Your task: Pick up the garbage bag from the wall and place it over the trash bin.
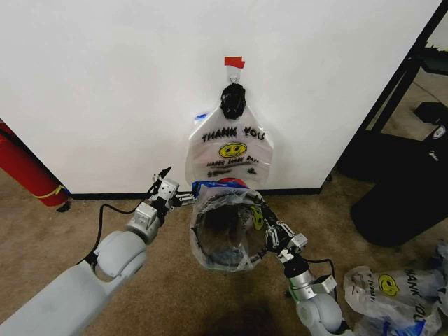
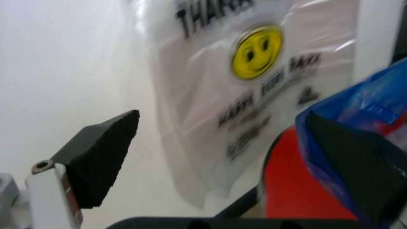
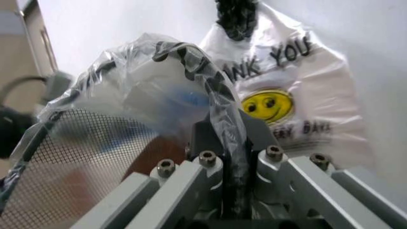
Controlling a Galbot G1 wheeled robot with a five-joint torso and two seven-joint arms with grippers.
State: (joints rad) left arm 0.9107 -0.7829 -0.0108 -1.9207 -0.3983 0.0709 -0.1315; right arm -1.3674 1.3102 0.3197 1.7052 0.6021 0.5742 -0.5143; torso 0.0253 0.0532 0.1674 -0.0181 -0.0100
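While the garbage bag [image 1: 222, 234] sits partly stretched over the trash bin [image 1: 225, 253], the entry reads as follows.

Right gripper [image 1: 274, 236] — clamped narrow on the bag's film at the bin's rim; in the right wrist view the plastic runs pinched between its closed jaws, with the wire mesh just beyond and below the fingers.

Left gripper [image 1: 175, 194] — jaws spread wide, holding nothing, at the opposite side of the rim; in the left wrist view a blue-tinted handle [image 2: 356, 119] of the bag lies against one finger [image 2: 359, 167], while the other finger stands apart from it.

Spare bags [image 1: 229, 143] — hanging on the wall [image 1: 105, 84] beyond both grippers, under a strip of red tape [image 1: 234, 62], close behind the bin.

Loose bags [image 1: 388, 287] — on the carpet, outboard of the right gripper.

Handling note, as a judgement: the film looks thin and prone to tearing, so the right gripper would do best to hold its pinch steady — no hard pull against the mesh. The left gripper should close on the blue edge nearest it, then draw that edge outward and down past the rim until the mouth seats evenly all round. The light bin could tip if both sides are not tensioned alike.
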